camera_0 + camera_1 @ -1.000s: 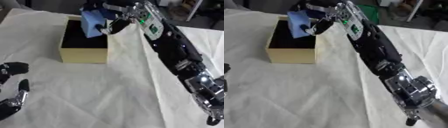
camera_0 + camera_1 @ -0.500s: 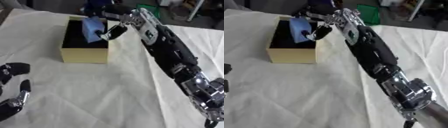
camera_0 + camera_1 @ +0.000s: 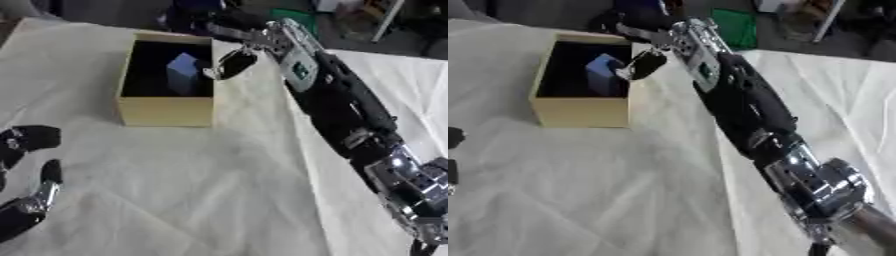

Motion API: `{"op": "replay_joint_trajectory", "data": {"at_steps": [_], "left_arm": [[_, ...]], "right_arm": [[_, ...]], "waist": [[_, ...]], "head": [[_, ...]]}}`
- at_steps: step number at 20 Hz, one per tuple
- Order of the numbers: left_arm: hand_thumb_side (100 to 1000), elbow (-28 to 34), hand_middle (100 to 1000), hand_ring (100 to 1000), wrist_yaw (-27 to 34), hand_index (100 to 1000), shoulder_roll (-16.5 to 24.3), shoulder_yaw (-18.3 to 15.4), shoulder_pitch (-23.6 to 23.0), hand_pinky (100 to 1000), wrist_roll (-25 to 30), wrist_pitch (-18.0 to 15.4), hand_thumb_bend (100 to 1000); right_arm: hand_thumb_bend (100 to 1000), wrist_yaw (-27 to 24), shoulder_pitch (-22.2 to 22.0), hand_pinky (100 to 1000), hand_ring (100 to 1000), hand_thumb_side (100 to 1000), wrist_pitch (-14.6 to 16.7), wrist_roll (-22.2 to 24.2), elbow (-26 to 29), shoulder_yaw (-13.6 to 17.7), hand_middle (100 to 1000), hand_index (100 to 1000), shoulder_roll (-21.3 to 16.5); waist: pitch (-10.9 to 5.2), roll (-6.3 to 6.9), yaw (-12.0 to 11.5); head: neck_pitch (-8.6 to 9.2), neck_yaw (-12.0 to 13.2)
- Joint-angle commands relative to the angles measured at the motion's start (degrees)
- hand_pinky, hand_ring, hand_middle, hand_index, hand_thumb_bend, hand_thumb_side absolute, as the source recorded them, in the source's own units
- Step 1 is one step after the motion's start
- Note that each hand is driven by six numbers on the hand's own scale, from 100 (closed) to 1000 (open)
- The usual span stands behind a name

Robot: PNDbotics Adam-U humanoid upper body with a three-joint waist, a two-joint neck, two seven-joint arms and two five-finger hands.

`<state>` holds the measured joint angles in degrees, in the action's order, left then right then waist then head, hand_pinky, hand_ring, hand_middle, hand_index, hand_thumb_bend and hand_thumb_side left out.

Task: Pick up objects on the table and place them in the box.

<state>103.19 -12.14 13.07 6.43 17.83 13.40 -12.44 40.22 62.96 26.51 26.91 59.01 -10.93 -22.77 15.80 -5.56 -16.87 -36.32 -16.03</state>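
A tan cardboard box (image 3: pixel 166 111) with a dark inside stands on the white cloth at the upper left. A blue block (image 3: pixel 182 73) lies inside it, towards the right wall. My right arm reaches across from the lower right, and my right hand (image 3: pixel 229 63) hangs over the box's right rim. Its fingers are relaxed and open, with one dark fingertip close beside the block. Whether that fingertip touches the block I cannot tell. My left hand (image 3: pixel 24 200) is held open at the lower left edge, far from the box.
A wrinkled white cloth (image 3: pixel 192 190) covers the table. My right forearm (image 3: pixel 745 110) runs diagonally across the right half of the view. Beyond the table's far edge lie dark clutter and a green thing (image 3: pixel 733 27).
The blue block, held above the box's rim in my right hand a second ago, has dropped down inside the box. The hand's fingers have come off it. The camera has also shifted.
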Motion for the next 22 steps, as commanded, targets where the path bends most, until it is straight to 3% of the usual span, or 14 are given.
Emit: {"op": "replay_joint_trajectory", "data": {"at_steps": [1,6,12,16,22], "left_arm": [[250,0.8,736,788,0.1,715,0.4,-0.5,0.5,830,-0.2,0.0,100],[251,0.8,736,788,-0.2,715,0.7,-0.9,0.3,830,-0.6,0.1,100],[250,0.9,736,788,-0.6,715,1.1,-1.8,0.0,831,-1.5,0.2,100],[251,1.0,735,788,-0.8,715,1.2,-2.1,0.1,831,-1.9,0.3,100],[250,0.9,735,788,-1.2,715,0.9,-2.5,0.1,831,-2.2,0.5,100]], "right_arm": [[100,-1.6,0.8,948,938,218,0.1,-0.5,2.3,0.9,980,998,-2.8],[100,-7.0,-0.4,948,926,203,-0.1,-2.0,5.7,1.7,966,994,-6.1],[100,-16.1,-5.2,943,919,198,-1.1,-3.9,13.7,3.3,953,990,-13.3],[100,-20.8,-11.3,943,914,198,-2.4,-6.1,20.6,5.1,940,989,-18.5],[100,-25.6,-21.6,944,905,205,-4.6,-10.2,29.5,9.0,928,986,-23.3]], "waist": [[-1.24,0.5,0.3],[-1.2,0.45,1.6],[-0.89,0.44,3.4],[-0.55,0.39,4.3],[0.05,0.59,5.7]], "head": [[0.75,0.5],[0.93,1.5],[1.03,3.5],[1.33,4.5],[1.95,5.4]]}}
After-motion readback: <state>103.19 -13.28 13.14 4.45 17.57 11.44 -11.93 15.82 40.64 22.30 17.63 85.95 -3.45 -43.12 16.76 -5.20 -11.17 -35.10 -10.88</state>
